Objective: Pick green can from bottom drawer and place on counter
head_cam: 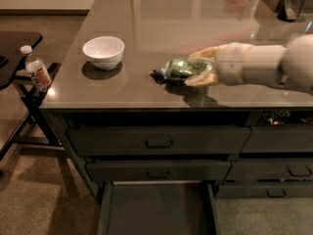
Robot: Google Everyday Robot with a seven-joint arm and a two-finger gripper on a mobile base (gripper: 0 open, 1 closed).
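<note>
The green can [181, 68] lies on its side in my gripper [195, 67], just above the counter [161, 23], near its front middle. The gripper's pale fingers are shut on the can, one behind it and one in front. The arm reaches in from the right edge. The can covers most of a dark blue snack packet [159, 75] lying on the counter. The bottom drawer [156, 212] is pulled open below, and its dark floor shows nothing in it.
A white bowl [103, 52] sits on the counter to the left of the can. A clear bottle with an orange label [35, 70] stands beside a black side table [14, 48] at the left. Dark containers [288, 4] stand at the counter's far right.
</note>
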